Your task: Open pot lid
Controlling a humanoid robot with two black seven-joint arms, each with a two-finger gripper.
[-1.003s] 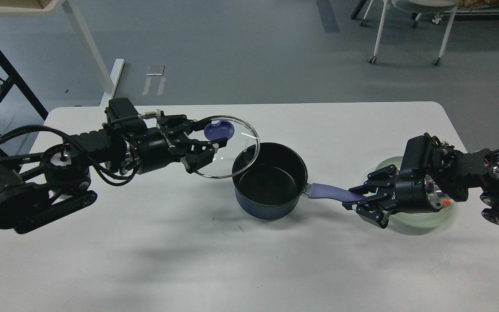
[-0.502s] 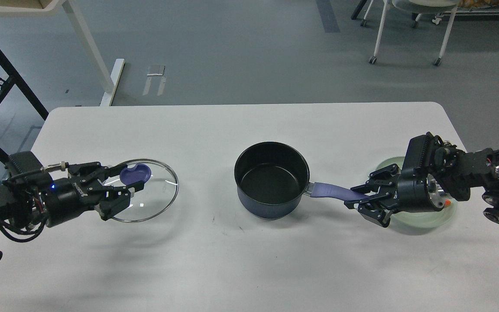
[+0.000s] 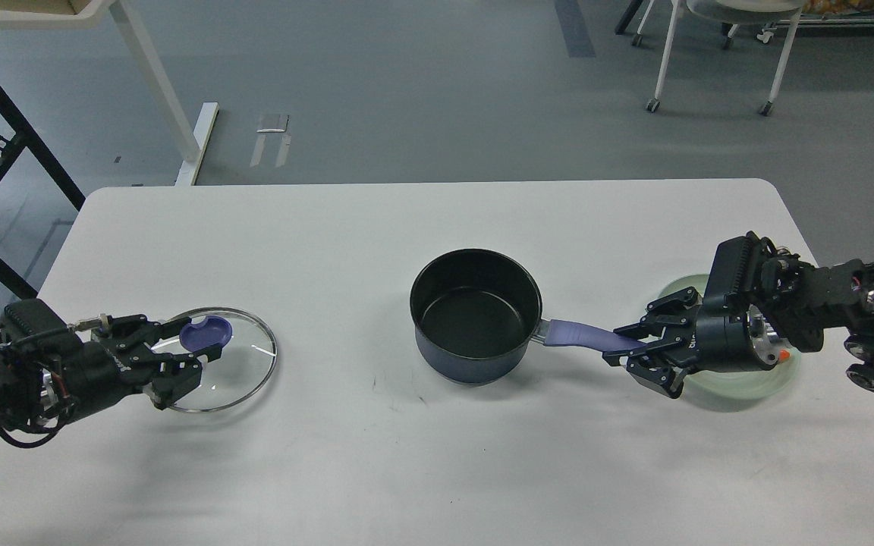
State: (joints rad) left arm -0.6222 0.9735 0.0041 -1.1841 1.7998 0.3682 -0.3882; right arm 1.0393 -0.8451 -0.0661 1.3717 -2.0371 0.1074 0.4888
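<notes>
The dark blue pot (image 3: pixel 475 356) stands uncovered and empty at the table's middle, its purple handle (image 3: pixel 577 334) pointing right. My right gripper (image 3: pixel 629 351) is shut on the end of that handle. The glass lid (image 3: pixel 243 371) with its purple knob (image 3: pixel 207 333) is at the table's left, low over the surface or resting on it; I cannot tell which. My left gripper (image 3: pixel 202 345) is shut on the knob, with one finger on each side of it.
A pale green plate (image 3: pixel 748 383) lies on the white table (image 3: pixel 437 462) under my right wrist. A white table leg and a black rack stand on the floor at the back left, and a wheeled chair at the back right.
My left gripper has carried the lid away from the pot, leftwards and down toward the table's left side. The right gripper and the pot have stayed still.
</notes>
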